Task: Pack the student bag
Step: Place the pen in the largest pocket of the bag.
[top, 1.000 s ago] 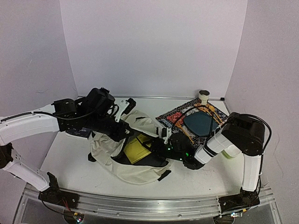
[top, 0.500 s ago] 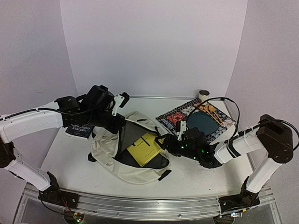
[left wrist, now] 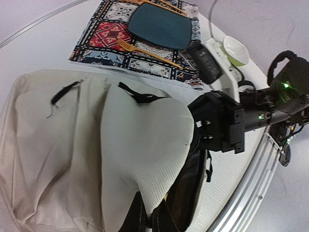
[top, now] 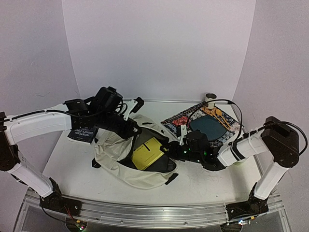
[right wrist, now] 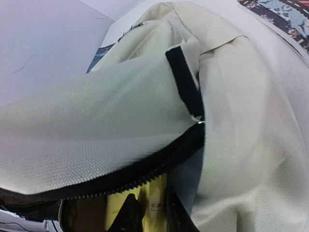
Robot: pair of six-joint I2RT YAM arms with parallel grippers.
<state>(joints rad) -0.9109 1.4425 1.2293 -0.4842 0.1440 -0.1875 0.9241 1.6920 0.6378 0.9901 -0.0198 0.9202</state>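
The student bag [top: 116,157] is a cream fabric backpack lying in the middle of the table, its black-zippered mouth open toward the right. My left gripper [top: 133,129] is shut on the bag's upper flap and holds it raised; in the left wrist view [left wrist: 149,215] its fingers pinch the cream cloth [left wrist: 140,145]. My right gripper [top: 167,146] is shut on a yellow book [top: 147,152] that lies partly inside the opening. In the right wrist view [right wrist: 147,215] the yellow book [right wrist: 154,203] sits between the fingers under the zipper edge [right wrist: 145,174].
A dark blue book [top: 82,134] lies left of the bag. A patterned mat [top: 181,121] at the back right carries a teal plate [top: 210,127] and a gold fork [left wrist: 145,52]. A small cup [top: 210,99] stands behind it. A green-white bowl [left wrist: 235,48] is near the right arm.
The right arm has stretched out, its elbow swinging right, and keeps the yellow book at the bag's mouth. The left gripper has moved right and lifted the flap higher.
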